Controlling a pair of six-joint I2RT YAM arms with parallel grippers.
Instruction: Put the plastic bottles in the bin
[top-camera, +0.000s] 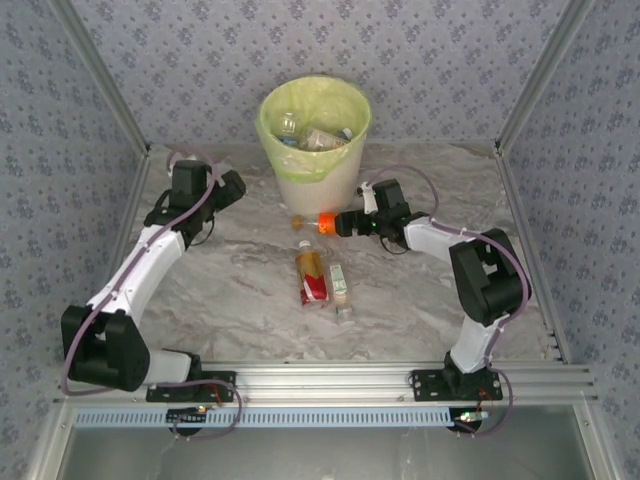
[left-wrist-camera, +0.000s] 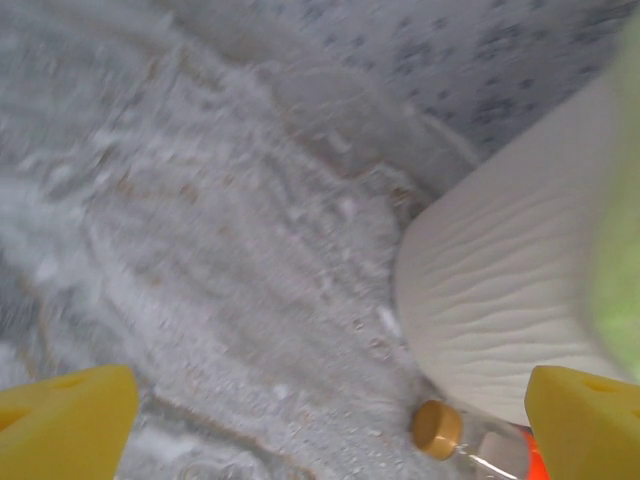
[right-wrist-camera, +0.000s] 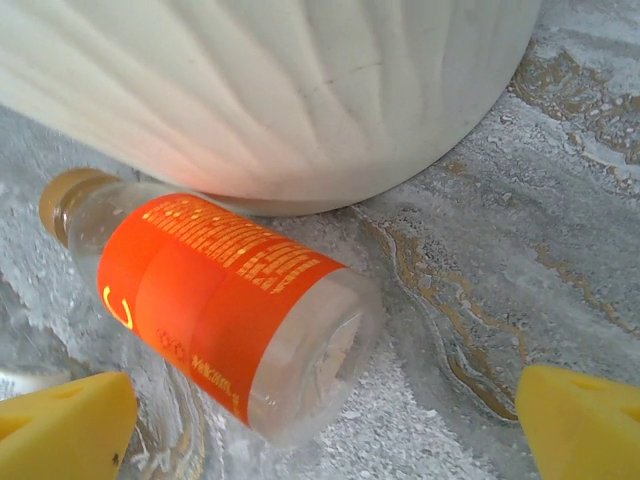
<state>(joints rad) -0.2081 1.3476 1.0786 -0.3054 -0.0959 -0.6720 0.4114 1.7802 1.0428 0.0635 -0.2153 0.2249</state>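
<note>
The bin (top-camera: 313, 140) at upper middle held several bottles (top-camera: 305, 135). An orange-labelled bottle (right-wrist-camera: 215, 300) lay against its base, between the wide-open fingers of the right pincer (top-camera: 342, 224); its print was unreadable. Two more bottles (top-camera: 312, 275) lay mid-table (top-camera: 220, 290) with free room around. The left pincer (top-camera: 238, 186) stood open, holding nothing.

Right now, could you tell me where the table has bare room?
Bare tabletop between the left arm and the red-labelled bottle, and between the small bottle and the right arm. Crowded at the bin's foot: orange-labelled bottle, right gripper.
</note>
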